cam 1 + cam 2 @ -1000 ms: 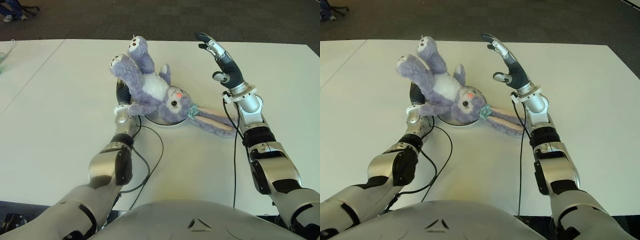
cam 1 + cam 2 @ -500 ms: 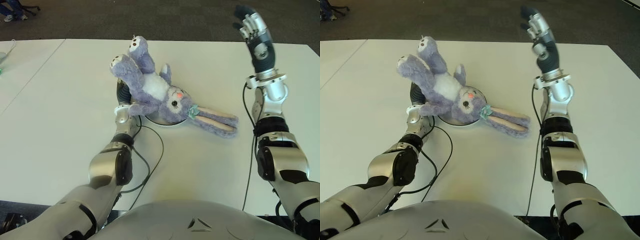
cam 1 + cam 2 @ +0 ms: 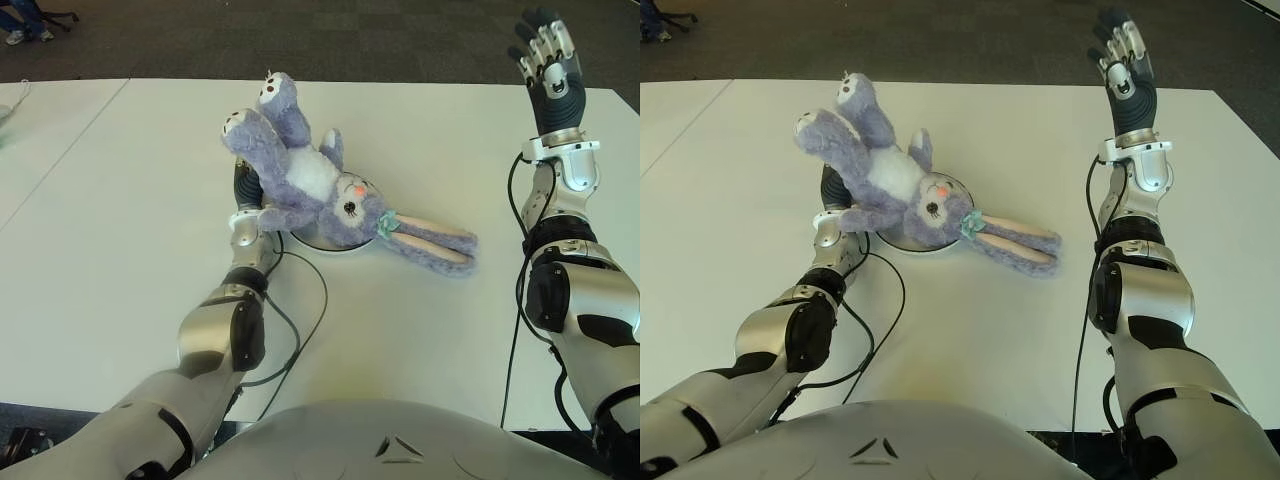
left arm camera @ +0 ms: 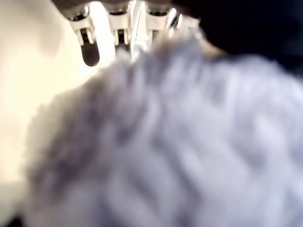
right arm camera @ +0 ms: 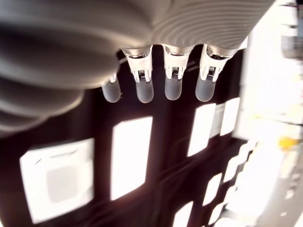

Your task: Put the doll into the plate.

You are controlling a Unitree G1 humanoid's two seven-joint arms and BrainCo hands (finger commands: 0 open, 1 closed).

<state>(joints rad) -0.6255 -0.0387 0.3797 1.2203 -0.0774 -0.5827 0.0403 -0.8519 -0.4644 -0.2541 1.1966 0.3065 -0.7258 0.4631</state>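
Doll over plate, left hand underneath; right hand raised clear.

The doll (image 3: 318, 190) is seen lying head-down on the plate (image 3: 330, 243), its long axis running from the raised feet at the far left to the ears trailing off the rim toward the right. The left hand (image 3: 243, 190) is pressed against its body from the left and is the nearer one; whether those fingers grip cannot be told. The right hand (image 3: 547, 68) is held high, well apart, fingers spread and empty.

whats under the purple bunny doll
A white plate sits under the doll; only its near rim and part of its far right rim show. The left hand is behind the doll, mostly covered. Its grip cannot be seen.
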